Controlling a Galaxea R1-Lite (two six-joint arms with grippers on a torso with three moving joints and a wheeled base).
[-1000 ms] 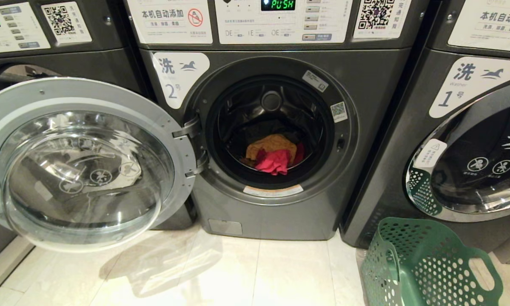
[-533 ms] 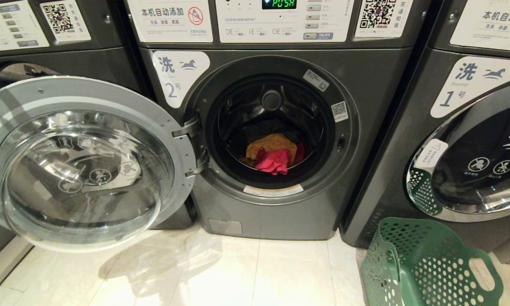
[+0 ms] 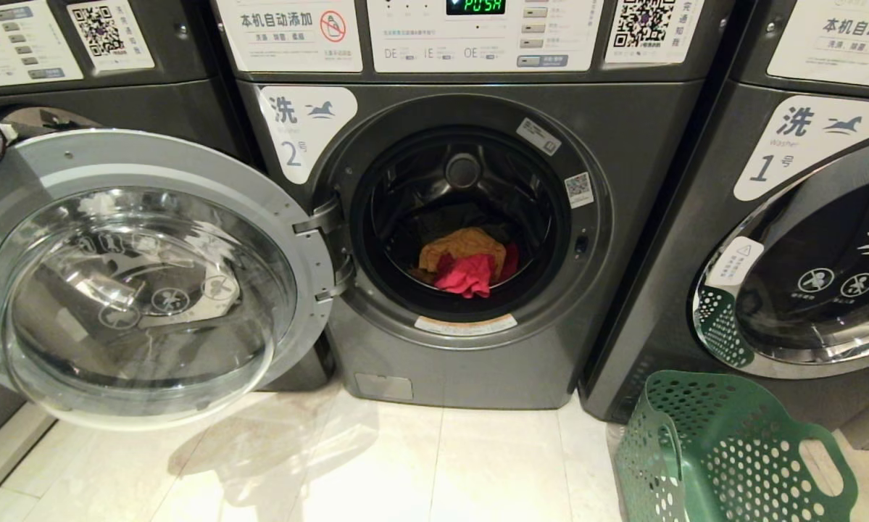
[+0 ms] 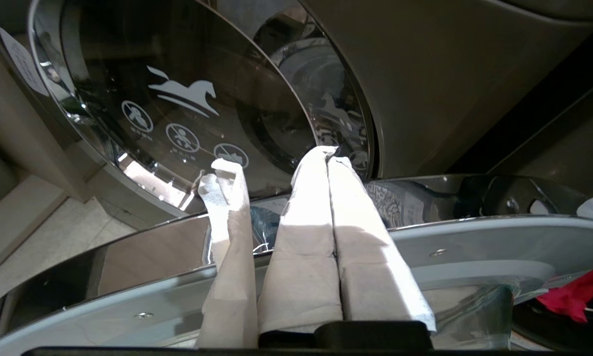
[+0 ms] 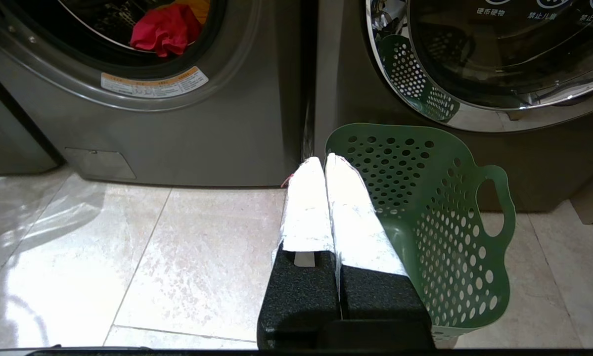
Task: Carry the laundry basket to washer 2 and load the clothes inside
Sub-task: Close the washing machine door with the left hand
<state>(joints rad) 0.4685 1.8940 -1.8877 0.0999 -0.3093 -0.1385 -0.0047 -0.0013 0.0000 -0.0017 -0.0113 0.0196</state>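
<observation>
Loading's basically done, door's the last bit

The clothes (image 3: 467, 264) are sitting inside washer 2 (image 3: 463, 217), the laundry basket (image 3: 724, 449) is standing empty on the floor beside it; left pincer (image 4: 326, 153), shut and holding nothing, is hovering behind the open door (image 3: 144, 275), which probably needs swinging closed next.

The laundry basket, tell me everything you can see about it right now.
The laundry basket is green plastic, pierced all over with round holes, with a cut-out handle in its side wall. It stands upright on the pale floor tiles, in front of the washer labelled 1, whose chrome door rim mirrors it. What shows of its inside looks empty. The right gripper, shut, hangs beside its rim; contact is unclear.
</observation>
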